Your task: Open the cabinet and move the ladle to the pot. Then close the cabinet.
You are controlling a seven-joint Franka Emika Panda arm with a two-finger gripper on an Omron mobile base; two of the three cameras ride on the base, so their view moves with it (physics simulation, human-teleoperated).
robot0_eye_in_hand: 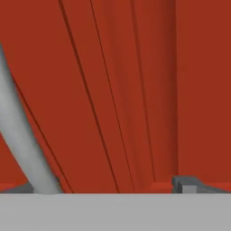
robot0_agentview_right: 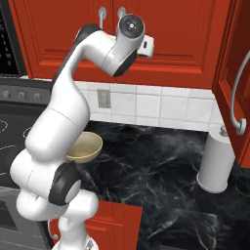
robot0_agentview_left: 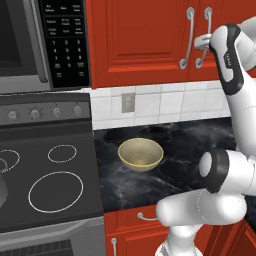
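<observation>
red wall cabinet point(robot0_agentview_left: 150, 40) with two panelled doors is shut. its long curved silver handle point(robot0_eye_in_hand: 20, 135) runs up and down, just left of the wide open gripper point(robot0_eye_in_hand: 113, 187). the jaws hold nothing. the handle must come between them.

Red cabinet point(robot0_eye_in_hand: 135, 90) door — silver handle point(robot0_eye_in_hand: 20, 135) left
</observation>
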